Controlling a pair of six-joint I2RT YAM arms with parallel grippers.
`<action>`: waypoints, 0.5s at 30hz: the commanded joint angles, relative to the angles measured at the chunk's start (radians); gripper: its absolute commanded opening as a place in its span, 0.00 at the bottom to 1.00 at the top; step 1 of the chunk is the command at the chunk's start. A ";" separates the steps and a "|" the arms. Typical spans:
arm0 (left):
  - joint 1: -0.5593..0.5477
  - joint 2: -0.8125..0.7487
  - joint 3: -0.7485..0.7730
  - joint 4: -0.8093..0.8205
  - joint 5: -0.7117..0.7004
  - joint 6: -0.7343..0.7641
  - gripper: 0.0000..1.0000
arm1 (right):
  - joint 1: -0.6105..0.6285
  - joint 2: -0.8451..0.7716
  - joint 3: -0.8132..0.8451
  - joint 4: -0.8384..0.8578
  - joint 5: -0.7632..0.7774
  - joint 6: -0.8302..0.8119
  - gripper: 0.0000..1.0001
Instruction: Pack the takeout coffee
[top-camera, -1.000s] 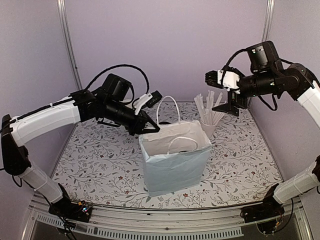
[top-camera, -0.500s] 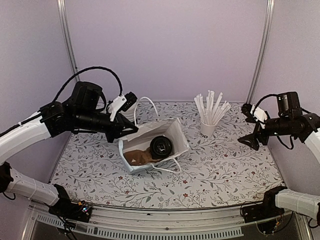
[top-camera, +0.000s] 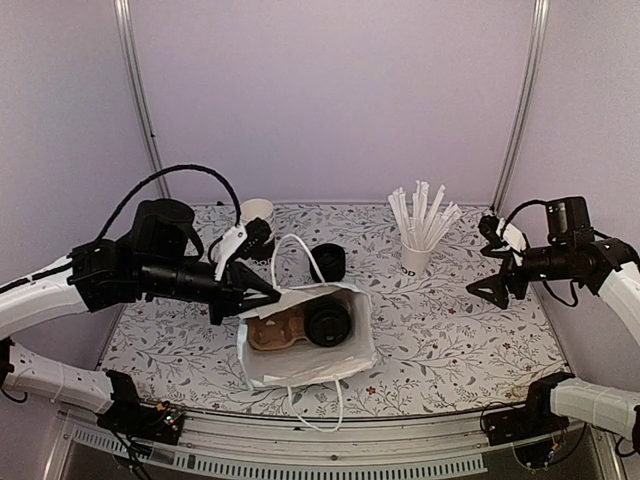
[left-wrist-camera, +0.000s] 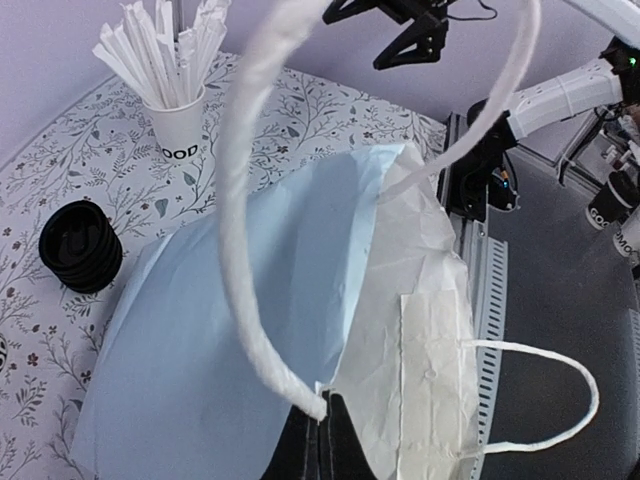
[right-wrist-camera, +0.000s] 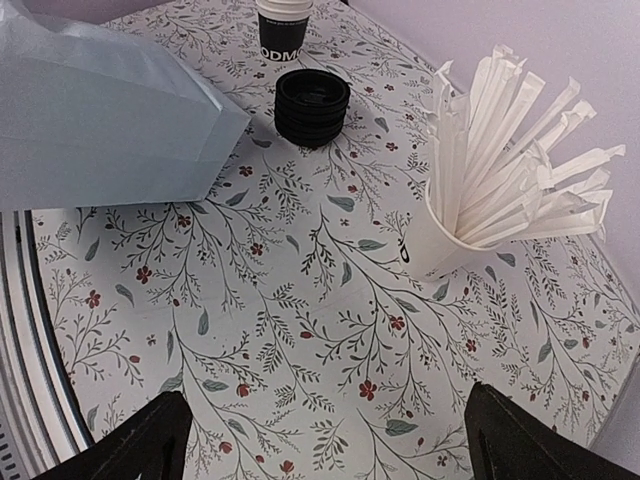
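Floral tabletop (top-camera: 470, 330) bears bag (top-camera: 300, 365) holding takeout coffee (top-camera: 327, 323); lids (top-camera: 329, 262), straw cup (top-camera: 413, 260) behind.

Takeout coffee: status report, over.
Left fingers shut on rim of white paper bag, bag tipped. Right fingers open, holding nothing. Black lidded paper cup inside bag, next to brown cardboard carrier. Nothing blocking.

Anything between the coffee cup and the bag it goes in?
Nothing visible: the coffee cup already sits inside the open bag, beside a brown carrier. The left gripper is shut on the bag's rim.
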 joint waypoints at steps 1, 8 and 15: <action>-0.067 -0.010 -0.039 0.043 0.002 -0.076 0.01 | -0.004 0.023 0.033 0.034 -0.038 0.003 0.99; -0.128 0.004 -0.047 0.056 -0.007 -0.096 0.02 | -0.004 0.044 0.049 0.030 -0.045 -0.002 0.99; -0.128 0.025 -0.007 0.045 -0.015 -0.064 0.02 | -0.004 0.047 0.063 0.038 -0.053 0.002 0.99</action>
